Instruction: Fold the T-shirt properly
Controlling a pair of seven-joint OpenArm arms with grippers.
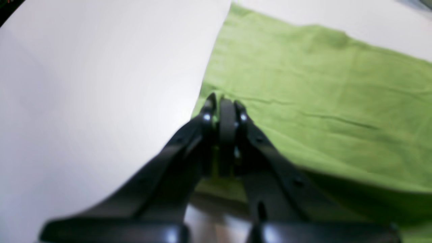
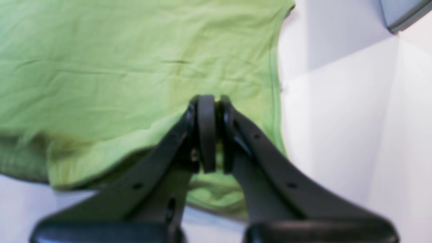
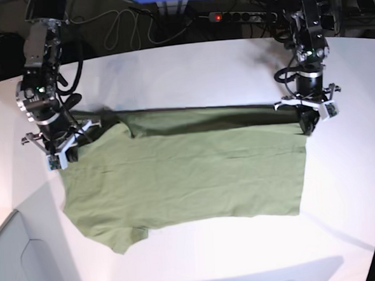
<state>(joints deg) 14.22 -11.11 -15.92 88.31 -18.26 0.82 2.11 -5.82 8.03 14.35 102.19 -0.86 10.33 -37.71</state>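
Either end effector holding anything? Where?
Both are shut on the T-shirt: left end effector at a hem corner, right end effector at the sleeve edge.

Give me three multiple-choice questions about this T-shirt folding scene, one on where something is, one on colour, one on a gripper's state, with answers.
1. Where does the T-shirt lie?
A. Spread on the white table
B. In a basket
C. On a chair

2. What colour is the T-shirt?
A. Red
B. Green
C. Navy

3. How is the left gripper?
A. Wide open above bare table
B. Out of view
C. Shut at the shirt's edge

Answers: 1 A, the base view shows it flat on the table. 2 B, green in every view. 3 C, its wrist view shows jaws together on the cloth.
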